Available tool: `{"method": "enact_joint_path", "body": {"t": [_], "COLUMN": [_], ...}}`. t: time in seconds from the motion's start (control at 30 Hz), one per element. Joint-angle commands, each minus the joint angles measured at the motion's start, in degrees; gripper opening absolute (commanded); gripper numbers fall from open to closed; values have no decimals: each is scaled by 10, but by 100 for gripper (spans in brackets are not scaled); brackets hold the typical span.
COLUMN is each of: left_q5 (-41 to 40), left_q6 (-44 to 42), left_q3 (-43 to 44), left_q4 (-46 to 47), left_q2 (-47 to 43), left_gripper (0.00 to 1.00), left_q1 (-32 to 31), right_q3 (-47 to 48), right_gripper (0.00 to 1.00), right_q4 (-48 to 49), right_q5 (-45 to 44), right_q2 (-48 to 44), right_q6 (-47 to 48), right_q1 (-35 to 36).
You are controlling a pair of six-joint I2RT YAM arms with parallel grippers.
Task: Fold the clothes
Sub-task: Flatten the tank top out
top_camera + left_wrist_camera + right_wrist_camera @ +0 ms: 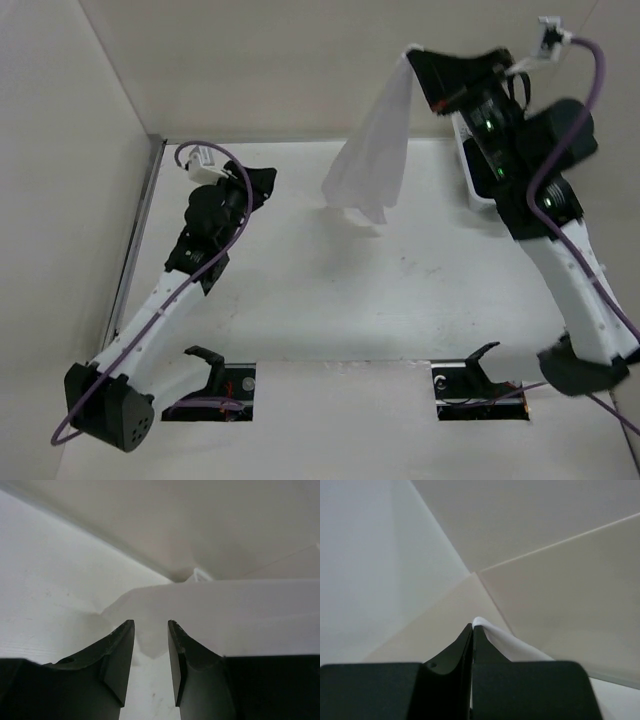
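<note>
White shirt (370, 160) hangs at 1 o'clock, clamped in right fingers (462, 652); we see left fingers (120, 652) apart at 10 o'clock.

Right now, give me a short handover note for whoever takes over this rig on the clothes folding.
Left gripper: open, empty, facing the white garment, not touching it.
Right gripper: shut on an edge of the garment, raised high so it hangs down toward the table.
Done: garment picked up.
Left: lay it out flat and fold it; no fold shows yet.
</note>
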State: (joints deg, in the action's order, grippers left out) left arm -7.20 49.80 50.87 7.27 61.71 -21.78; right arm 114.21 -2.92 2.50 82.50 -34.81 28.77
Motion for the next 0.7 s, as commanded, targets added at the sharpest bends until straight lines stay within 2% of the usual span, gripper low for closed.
{"method": "enact_joint_path", "body": {"t": [0.0, 0.1, 0.2, 0.33, 0.4, 0.67], "left_q5": [3, 6, 17, 2, 11, 17], "left_q6": [0, -11, -2, 17, 28, 26], "left_q3": [-54, -116, -182, -248, -253, -176], "left_q4": [-19, -30, -14, 56, 105, 161], "left_q2": [-37, -47, -10, 54, 101, 269], "left_gripper": [33, 36, 39, 46, 48, 55], "left_q1": [-1, -9, -56, -113, -130, -195], "right_q3": [-208, -465, -614, -710, -745, -808], "right_gripper": [0, 0, 0, 0, 0, 0], "right_q4": [111, 195, 220, 214, 211, 191], "right_q5": [-57, -124, -155, -126, -125, -90], "right_q2": [-147, -273, -328, -350, -370, -429], "right_q6": [25, 10, -23, -51, -53, -68], "right_q1": [29, 49, 51, 35, 28, -19]}}
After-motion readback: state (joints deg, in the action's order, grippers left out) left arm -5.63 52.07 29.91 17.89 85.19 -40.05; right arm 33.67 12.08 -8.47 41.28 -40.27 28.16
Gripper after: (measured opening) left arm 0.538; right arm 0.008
